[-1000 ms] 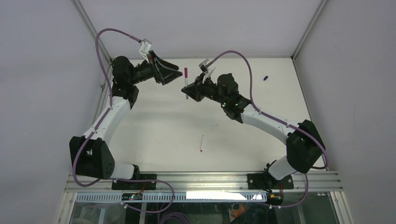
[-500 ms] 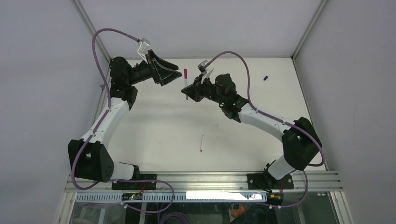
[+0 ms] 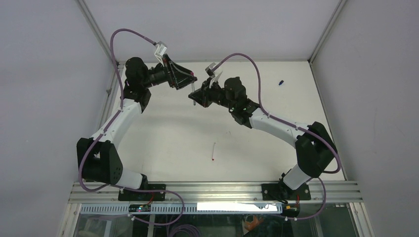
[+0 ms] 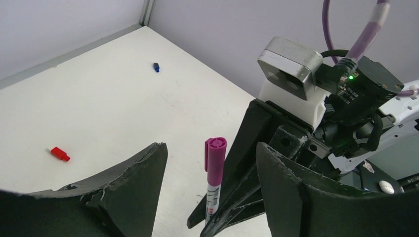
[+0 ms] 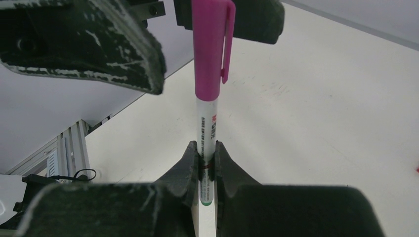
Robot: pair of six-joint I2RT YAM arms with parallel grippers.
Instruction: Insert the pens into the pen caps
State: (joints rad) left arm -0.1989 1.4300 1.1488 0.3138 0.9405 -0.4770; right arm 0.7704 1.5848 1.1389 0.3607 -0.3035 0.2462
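Note:
My right gripper (image 5: 206, 150) is shut on the white barrel of a pen (image 5: 206, 126) and holds it upright above the table. The pen wears the magenta cap (image 5: 211, 47). My left gripper (image 4: 211, 148) is open, with the magenta cap (image 4: 215, 160) between its fingers and not gripped. In the top view both grippers meet at the back middle, left (image 3: 188, 81) and right (image 3: 193, 97). A second pen (image 3: 213, 151) with a red tip lies on the table. The red cap (image 4: 60, 154) and the blue cap (image 4: 156, 67) lie loose. A third pen is out of view.
The blue cap (image 3: 280, 82) lies at the back right near the table's edge. Grey walls and a metal frame (image 3: 323, 32) close in the back and sides. The left arm's cable (image 3: 118, 37) loops above the back left corner.
My left gripper has moved right and is now open around the capped end of the pen. My right gripper has shifted slightly left and back with the pen.

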